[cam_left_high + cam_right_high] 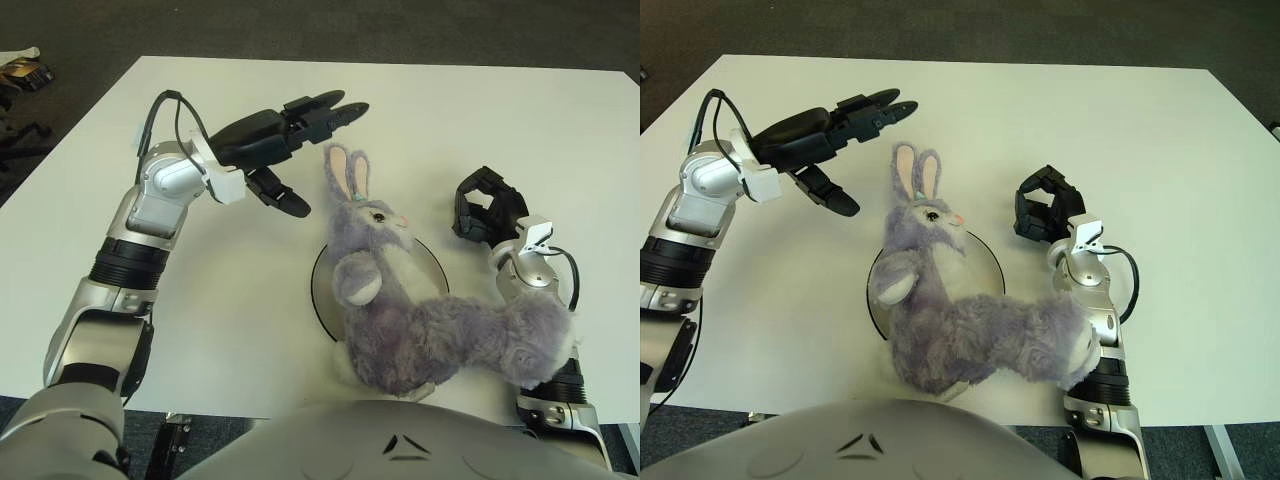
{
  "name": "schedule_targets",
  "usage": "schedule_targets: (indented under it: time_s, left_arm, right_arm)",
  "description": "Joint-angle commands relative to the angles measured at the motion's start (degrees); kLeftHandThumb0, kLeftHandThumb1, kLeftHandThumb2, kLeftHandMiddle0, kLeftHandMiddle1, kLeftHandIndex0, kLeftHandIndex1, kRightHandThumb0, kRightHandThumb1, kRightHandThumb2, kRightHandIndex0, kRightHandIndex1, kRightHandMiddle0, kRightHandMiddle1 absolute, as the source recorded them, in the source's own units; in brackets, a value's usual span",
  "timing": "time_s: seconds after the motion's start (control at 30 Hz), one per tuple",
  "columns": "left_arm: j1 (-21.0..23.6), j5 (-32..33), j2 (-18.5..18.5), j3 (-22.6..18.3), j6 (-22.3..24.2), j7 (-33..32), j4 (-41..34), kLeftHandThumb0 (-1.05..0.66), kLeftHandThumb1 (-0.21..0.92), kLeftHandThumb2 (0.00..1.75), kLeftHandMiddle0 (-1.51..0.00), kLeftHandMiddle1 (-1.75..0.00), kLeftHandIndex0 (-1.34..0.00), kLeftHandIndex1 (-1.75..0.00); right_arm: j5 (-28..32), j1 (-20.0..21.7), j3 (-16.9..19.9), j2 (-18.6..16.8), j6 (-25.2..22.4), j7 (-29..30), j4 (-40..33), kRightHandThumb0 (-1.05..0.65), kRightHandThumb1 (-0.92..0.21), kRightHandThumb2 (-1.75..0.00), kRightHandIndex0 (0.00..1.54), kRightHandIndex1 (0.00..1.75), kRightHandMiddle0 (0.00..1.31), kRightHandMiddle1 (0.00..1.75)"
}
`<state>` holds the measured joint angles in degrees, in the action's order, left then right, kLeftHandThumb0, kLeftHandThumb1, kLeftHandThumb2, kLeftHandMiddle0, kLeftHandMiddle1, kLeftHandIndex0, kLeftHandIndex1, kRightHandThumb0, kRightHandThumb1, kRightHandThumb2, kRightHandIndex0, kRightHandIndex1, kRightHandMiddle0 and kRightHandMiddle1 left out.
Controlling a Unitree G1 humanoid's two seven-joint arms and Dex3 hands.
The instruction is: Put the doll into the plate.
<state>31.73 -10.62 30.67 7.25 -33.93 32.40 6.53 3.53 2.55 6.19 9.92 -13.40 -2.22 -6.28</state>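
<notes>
Left hand: the black three-finger left hand (pixel 285 140) is hovering above the white rectangular table (pixel 100 200), fingers spread wide and gripping nothing.
Doll: the fluffy grey-purple plush rabbit doll (pixel 400 300) is lying just to the right of and below that hand, clear of its fingertips, ears pointing up toward the fingers.
Plate: the dark round flat plate (pixel 322 285) is sitting under the rabbit's head and chest, below the left hand; the rabbit's fuzzy rear is spilling off the plate toward the right forearm.
Right hand: the black right hand (pixel 1045 212) is showing just right of the rabbit's head, fingers curled inward around nothing.
</notes>
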Motion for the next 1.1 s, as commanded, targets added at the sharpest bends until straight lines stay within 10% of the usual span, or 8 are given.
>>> schedule_targets:
  time_s: [0.0,0.33,0.53,0.87,1.07]
  left_arm:
    - [-0.6,-3.0,-0.2,-1.6,3.2,-3.6,-0.6,-0.73,0.45,0.83,0.0,0.0,-0.02,-0.02]
    - [-0.3,-6.2,-1.1,-3.6,5.5,-11.6,3.0,-0.55,0.27,1.01,-0.08,-0.04,0.0,-0.21]
    - [-1.5,1.6,-4.3,-6.1,11.8,-11.5,2.1,-0.34,0.13,1.16,-0.16,-0.15,0.0,-0.63]
    - [-8.9,14.8,-14.3,-10.6,22.5,-16.1,-4.6,0.13,0.02,1.49,-0.02,-0.89,0.0,-1.29]
    - [-8.2,19.0,-19.2,-12.7,17.5,-16.7,6.4,0.21,0.19,1.33,-0.35,-1.33,-0.17,-1.48]
  right_arm:
    - [-0.9,-3.0,-0.9,0.1,-3.4,-0.5,1.9,-0.43,-0.48,-1.12,1.17,1.75,0.49,1.75]
    - [0.2,-2.8,-0.3,0.2,-3.9,-1.4,2.4,-0.43,-0.49,-1.11,1.17,1.75,0.48,1.75]
    - [-0.2,-2.8,-0.3,0.1,-3.5,-1.2,2.7,-0.43,-0.5,-1.1,1.17,1.75,0.48,1.75]
    - [-0.8,-2.8,-0.4,0.1,-2.8,-0.8,2.9,-0.43,-0.51,-1.09,1.16,1.75,0.47,1.75]
    - [-0.9,-2.8,-0.5,0.3,-3.2,-0.7,2.7,-0.43,-0.51,-1.08,1.16,1.75,0.46,1.75]
